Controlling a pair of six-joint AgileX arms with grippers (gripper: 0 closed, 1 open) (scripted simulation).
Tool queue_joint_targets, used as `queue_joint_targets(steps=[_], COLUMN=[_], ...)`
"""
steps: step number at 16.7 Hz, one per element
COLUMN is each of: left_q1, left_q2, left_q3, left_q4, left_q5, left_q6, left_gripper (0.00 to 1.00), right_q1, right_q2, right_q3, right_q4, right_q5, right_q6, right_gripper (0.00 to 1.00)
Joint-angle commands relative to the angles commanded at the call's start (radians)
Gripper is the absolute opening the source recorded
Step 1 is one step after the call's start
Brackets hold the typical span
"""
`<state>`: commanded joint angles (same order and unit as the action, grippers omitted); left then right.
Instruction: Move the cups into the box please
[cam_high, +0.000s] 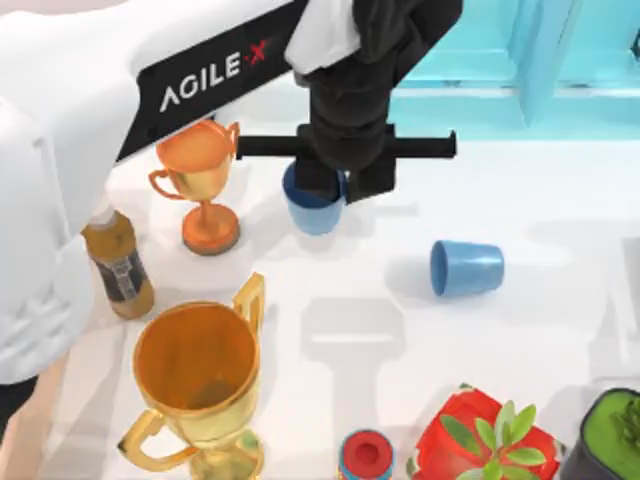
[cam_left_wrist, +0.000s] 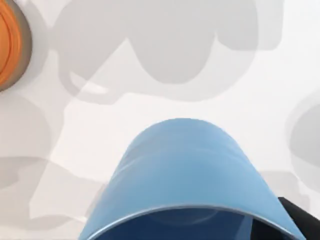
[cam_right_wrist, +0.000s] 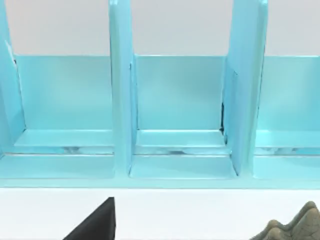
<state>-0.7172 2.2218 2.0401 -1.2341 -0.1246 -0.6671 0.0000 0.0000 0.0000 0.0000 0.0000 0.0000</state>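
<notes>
Top view first: my left gripper (cam_high: 335, 190) sits right over one blue cup (cam_high: 315, 208), back-centre of the table, just right of the orange trophy (cam_high: 200, 185); the black fingers come down on the cup's rim side and cover most of its top, so only the lower wall peeks out below them. Going by the left wrist view, the same cup (cam_left_wrist: 187, 185) sits hard up against the camera with its mouth towards me and a dark finger (cam_left_wrist: 295, 220) at its edge; I'd call that clamped on the cup, though I can't see both pads clearly.

So the relation that matters: this cup is directly under my left gripper, standing upright, long axis vertical; nothing to line up there, it's basically in hand. The second cup (cam_high: 467, 268) is a different story; it lies on its side to the right and a bit nearer the front, well apart from the first, axis running left-right across the table with the mouth facing left.

My right gripper looks at the turquoise shelf (cam_right_wrist: 175, 115) at the back, and I can't tell whether its fingers are apart or together.

I can't spot the box anywhere, so which way to carry is a guess for now.
</notes>
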Motion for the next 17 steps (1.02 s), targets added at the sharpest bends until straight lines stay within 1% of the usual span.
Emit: queue_joint_targets(steps=[2, 7, 10, 13, 15, 17], left_q1=[0.013, 0.010, 0.039, 0.127, 0.219, 0.332], left_q2=[-0.033, -0.034, -0.099, -0.251, -0.372, -0.490], left_q3=[-0.024, -0.022, -0.055, -0.138, -0.219, -0.319], left_q4=[-0.008, -0.008, -0.028, -0.069, -0.100, -0.127], left_q5=[0.002, 0.000, 0.012, 0.029, 0.041, 0.052], left_q6=[0.013, 0.016, 0.077, 0.206, 0.312, 0.426], left_gripper=[0.00, 0.00, 0.00, 0.00, 0.00, 0.00], right_q1=[0.000, 0.000, 0.000, 0.000, 0.000, 0.000], right_q2=[0.000, 0.000, 0.000, 0.000, 0.000, 0.000], right_q3=[0.000, 0.000, 0.000, 0.000, 0.000, 0.000], right_q4=[0.000, 0.000, 0.000, 0.000, 0.000, 0.000], right_q5=[0.000, 0.000, 0.000, 0.000, 0.000, 0.000], right_q6=[0.000, 0.000, 0.000, 0.000, 0.000, 0.000], right_gripper=[1.00, 1.00, 1.00, 1.00, 1.00, 1.00])
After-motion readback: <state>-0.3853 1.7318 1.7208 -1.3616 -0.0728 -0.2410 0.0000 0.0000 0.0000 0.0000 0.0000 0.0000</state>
